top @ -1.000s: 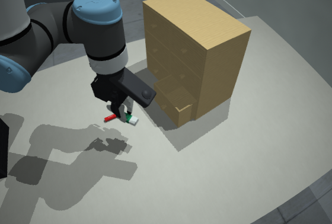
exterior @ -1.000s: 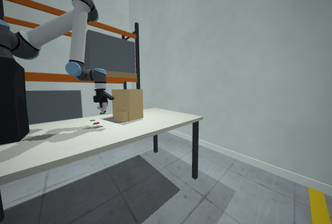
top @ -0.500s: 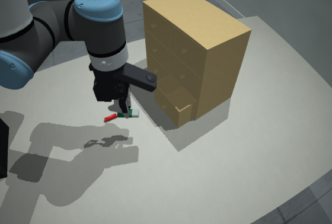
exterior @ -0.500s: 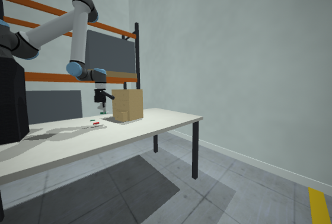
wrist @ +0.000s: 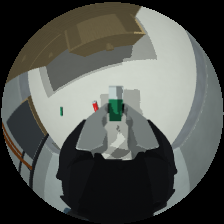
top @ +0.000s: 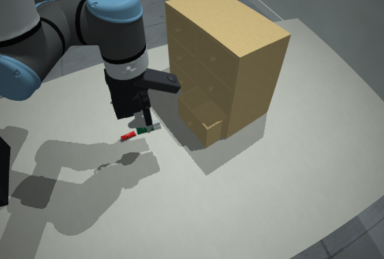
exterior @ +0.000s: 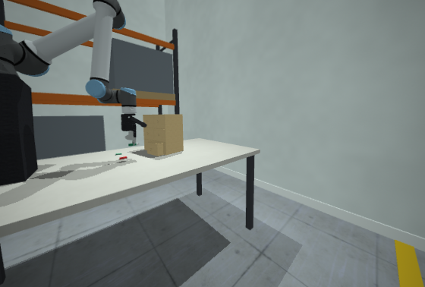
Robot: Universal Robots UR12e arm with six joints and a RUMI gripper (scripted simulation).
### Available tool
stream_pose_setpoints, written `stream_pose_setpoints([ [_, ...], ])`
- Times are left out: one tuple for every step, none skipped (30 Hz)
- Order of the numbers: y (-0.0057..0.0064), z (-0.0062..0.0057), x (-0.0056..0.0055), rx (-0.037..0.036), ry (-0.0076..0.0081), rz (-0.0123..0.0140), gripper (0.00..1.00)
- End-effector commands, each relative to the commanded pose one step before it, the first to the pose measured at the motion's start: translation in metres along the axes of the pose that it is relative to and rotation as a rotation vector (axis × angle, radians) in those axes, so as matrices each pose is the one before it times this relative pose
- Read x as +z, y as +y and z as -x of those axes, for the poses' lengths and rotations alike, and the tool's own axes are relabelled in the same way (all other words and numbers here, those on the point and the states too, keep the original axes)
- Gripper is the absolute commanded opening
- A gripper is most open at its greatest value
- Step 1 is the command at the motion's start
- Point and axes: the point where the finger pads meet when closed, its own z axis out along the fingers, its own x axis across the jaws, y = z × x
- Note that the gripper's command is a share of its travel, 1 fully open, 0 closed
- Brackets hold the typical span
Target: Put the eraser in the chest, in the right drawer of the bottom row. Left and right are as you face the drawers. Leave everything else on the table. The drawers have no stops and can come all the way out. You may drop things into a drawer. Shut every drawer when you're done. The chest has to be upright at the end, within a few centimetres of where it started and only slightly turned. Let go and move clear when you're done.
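The tool [top: 148, 126] hangs straight down from the arm's wrist, its fingers nearly closed and pinched on the eraser [top: 144, 129], a small green block with a white end. From the wrist view the eraser [wrist: 116, 107] sits squarely between the two pale fingers, its green face toward the lens. From across the room the tool [exterior: 131, 140] and its load are plainly lifted off the bench [exterior: 212, 156], hovering just beside the front of the chest [exterior: 164, 134].

Just to the side of the held eraser, lower on the bench, lies a small red piece [top: 127, 136]; the wrist view shows it [wrist: 95, 105] close by, with a thin green piece [wrist: 61, 110] lying a little farther off. The same two bits show from the far view as a red speck [exterior: 122, 158] and a green one [exterior: 117, 154], well apart from the chest's foot.

The chest [top: 226, 36] stands upright on the bench [top: 240, 194], pale wood, drawers facing the arm. The right drawer of the bottom row [top: 200, 115] is pulled out a good way, its inside open to view from above. The other drawers look shut. The eraser hangs near that open drawer, out in front of it, not over it.

The arm's shadow spreads broadly over the bench on the near side.
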Motion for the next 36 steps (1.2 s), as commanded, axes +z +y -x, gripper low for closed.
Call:
stream_pose_setpoints([
  [-0.00106,0.00347,-0.00050,-0.09682,-0.00187,-0.00127,0.11],
  [-0.00012,0.00060,0.00000,-0.01544,-0.00001,0.00000,0.11],
  [-0.00012,0.00057,0.00000,-0.01467,-0.00001,0.00000,0.11],
  [-0.00012,0.00054,0.00000,-0.01391,-0.00001,0.00000,0.11],
  [-0.00012,0.00051,0.00000,-0.01315,-0.00001,0.00000,0.11],
  [-0.00012,0.00048,0.00000,-0.01241,-0.00001,0.00000,0.11],
  [0.00000,0.00000,0.00000,0.00000,0.00000,0.00000,0.11],
  [0.00000,0.00000,0.00000,0.00000,0.00000,0.00000,0.11],
  [-0.00011,0.00045,0.00000,-0.01167,-0.00001,0.00000,0.11],
  [-0.00011,0.00042,0.00000,-0.01095,-0.00001,0.00000,0.11],
  [-0.00010,0.00039,0.00000,-0.01024,-0.00001,0.00000,0.11],
  [-0.00010,0.00036,0.00000,-0.00954,0.00000,0.00000,0.11],
  [-0.00009,0.00034,0.00000,-0.00886,0.00000,0.00000,0.11],
  [-0.00009,0.00031,0.00000,-0.00819,0.00000,0.00000,0.11],
  [-0.00008,0.00029,0.00000,-0.00754,0.00000,0.00000,0.11],
  [-0.00008,0.00026,0.00000,-0.00691,0.00000,0.00000,0.11],
  [-0.00007,0.00024,0.00000,-0.00629,0.00000,0.00000,0.11],
  [-0.00006,0.00021,0.00000,-0.00570,0.00000,0.00000,0.11],
  [-0.00006,0.00019,0.00000,-0.00513,0.00000,0.00000,0.11],
  [-0.00005,0.00017,0.00000,-0.00458,0.00000,0.00000,0.11],
  [-0.00005,0.00015,0.00000,-0.00406,0.00000,0.00000,0.11],
  [-0.00004,0.00013,0.00000,-0.00356,0.00000,0.00000,0.11],
  [-0.00004,0.00012,0.00000,-0.00309,0.00000,0.00000,0.11],
  [0.00000,0.00000,0.00000,0.00000,0.00000,0.00000,0.11],
  [0.00000,0.00000,0.00000,0.00000,0.00000,0.00000,0.11],
  [-0.00003,0.00010,0.00000,-0.00265,0.00000,0.00000,0.11],
  [-0.00003,0.00008,0.00000,-0.00223,0.00000,0.00000,0.11],
  [-0.00002,0.00007,0.00000,-0.00185,0.00000,0.00000,0.11],
  [-0.00002,0.00006,0.00000,-0.00150,0.00000,0.00000,0.11],
  [-0.00001,0.00004,0.00000,-0.00118,0.00000,0.00000,0.11],
  [-0.00001,0.00003,0.00000,-0.00090,0.00000,0.00000,0.11],
  [-0.00001,0.00002,0.00000,-0.00065,0.00000,0.00000,0.11],
  [-0.00001,0.00002,0.00000,-0.00044,0.00000,0.00000,0.11],
  [0.00000,0.00001,0.00000,-0.00027,0.00000,0.00000,0.11],
  [0.00000,0.00001,0.00000,-0.00014,0.00000,0.00000,0.11],
  [0.00000,0.00000,0.00000,-0.00005,0.00000,0.00000,0.11],
])
